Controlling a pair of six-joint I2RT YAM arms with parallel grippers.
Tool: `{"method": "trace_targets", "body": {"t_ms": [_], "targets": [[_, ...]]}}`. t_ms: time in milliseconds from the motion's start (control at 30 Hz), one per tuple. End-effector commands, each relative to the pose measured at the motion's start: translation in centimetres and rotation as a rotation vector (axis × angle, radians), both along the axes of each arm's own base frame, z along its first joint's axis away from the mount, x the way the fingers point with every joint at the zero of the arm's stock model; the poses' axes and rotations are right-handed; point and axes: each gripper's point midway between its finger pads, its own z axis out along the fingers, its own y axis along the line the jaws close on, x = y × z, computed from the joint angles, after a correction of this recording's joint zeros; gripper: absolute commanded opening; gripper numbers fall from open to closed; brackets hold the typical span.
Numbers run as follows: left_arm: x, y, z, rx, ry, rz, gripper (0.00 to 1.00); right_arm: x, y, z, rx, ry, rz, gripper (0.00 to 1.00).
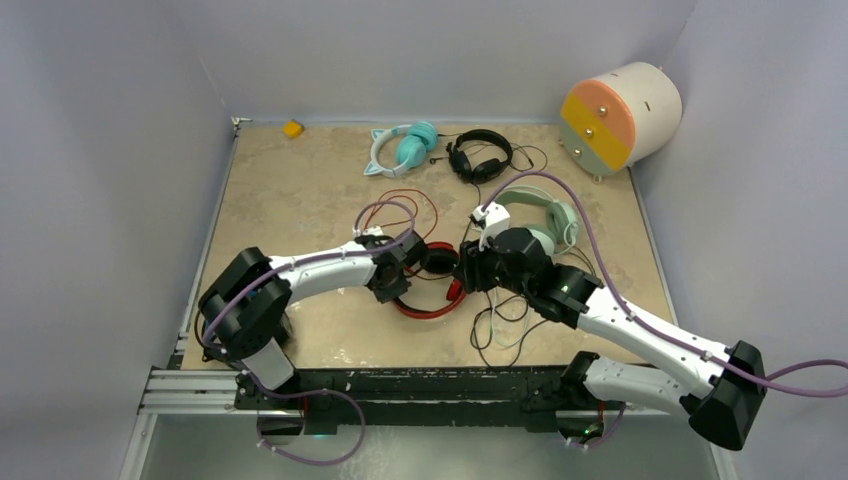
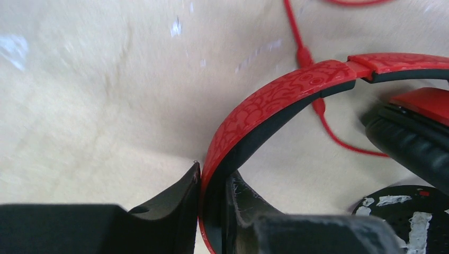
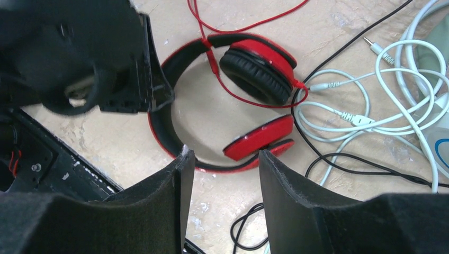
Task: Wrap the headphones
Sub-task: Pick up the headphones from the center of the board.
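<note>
- The red headphones (image 1: 428, 308), made of plastic with a patterned band and soft black ear pads, lay flat on the tan table (image 1: 300, 180), in the middle and just in front of both arms.
- The left pincer (image 2: 214, 180) was closed on the curved band. One jaw pressed on the outside of the band and the other on the inside.
- The right pincer (image 3: 222, 174) hung open above the headphones, with nothing between its jaws. The near part of the band and one red cup showed in the gap below it.
- The band curved toward the near edge of the table. The two ear cups pointed away from the left pincer and toward the right arm's side.
- The thin red cord (image 2: 304, 53) crossed the band, then trailed off in loose loops toward the far side of the table, beyond the left arm.
- The left pincer was busy holding the band, so I think the free right pincer had to fetch the cord. It would need to reach past the cups to get it.
- A tangle of pale green cords (image 3: 347, 115) and a black cord lay just beside the cups on the right. I think that pincer could easily catch the wrong one.
</note>
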Motion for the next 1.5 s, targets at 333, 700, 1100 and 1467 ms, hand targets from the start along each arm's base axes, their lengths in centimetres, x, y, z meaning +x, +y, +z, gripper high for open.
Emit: {"method": "trace_targets", "body": {"t_ms": [333, 700, 1100, 1467], "targets": [[2.9, 4.7, 5.8, 0.113, -0.207, -0.439, 0.20, -0.1, 1.5, -0.1, 0.020, 0.004, 0.075, 0.51], [1.8, 1.6, 5.2, -0.059, -0.276, -0.623, 0.25, 0.0, 2.6, -1.1, 0.006, 0.043, 0.101, 0.55], [1.0, 3.0, 3.1, 0.147, -0.148, -0.385, 0.79, 0.1, 2.8, -0.3, 0.025, 0.006, 0.120, 0.60], [0.2, 2.4, -0.2, 0.113, -0.031, -0.196, 0.73, -0.1, 2.3, 1.4, 0.074, -0.060, 0.127, 0.59]]}}
